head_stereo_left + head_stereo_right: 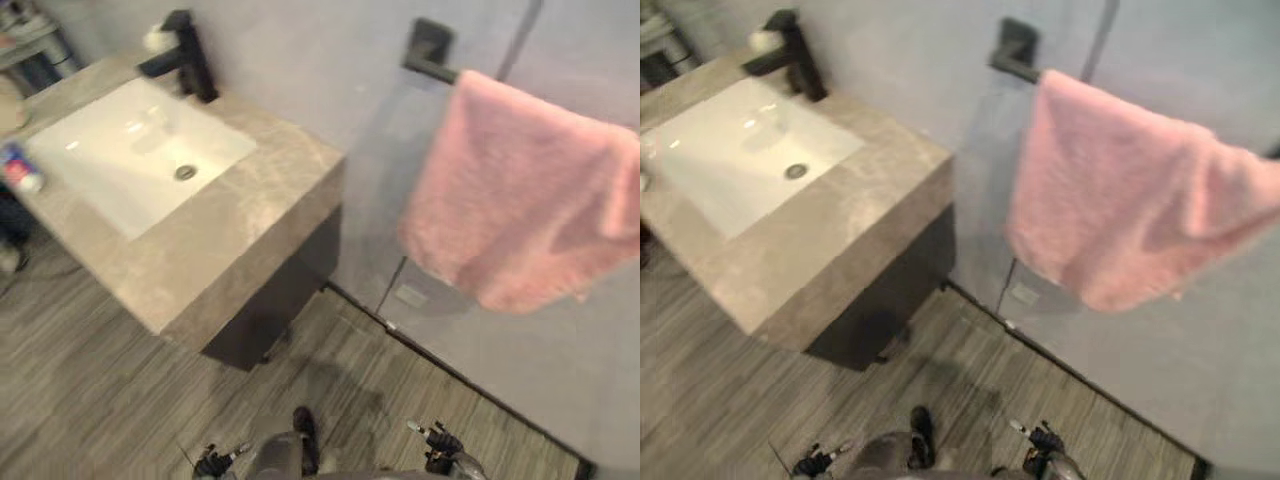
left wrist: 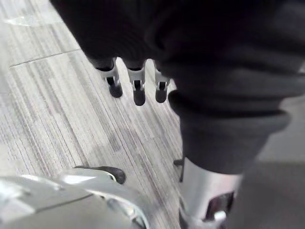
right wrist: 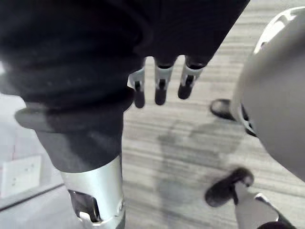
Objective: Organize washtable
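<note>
The washtable [image 1: 225,240] is a grey stone counter at the upper left, with a white sink basin [image 1: 130,150] and a black faucet [image 1: 190,55] at its back. A small blue and red tube [image 1: 20,168] lies on the counter's left end. A pink towel [image 1: 530,195] hangs over a black wall bar [image 1: 430,65] to the right of the counter. My left hand [image 2: 138,88] hangs low over the floor, fingers straight and holding nothing. My right hand [image 3: 162,88] hangs the same way on the other side, open and empty. Both are far below the counter.
Grey wood-grain floor [image 1: 90,400] runs in front of the counter. A dark cabinet [image 1: 290,280] sits under the counter. A grey wall [image 1: 330,60] stands behind, with a white object [image 1: 155,40] on the faucet. A shelf [image 1: 30,40] shows at the far upper left.
</note>
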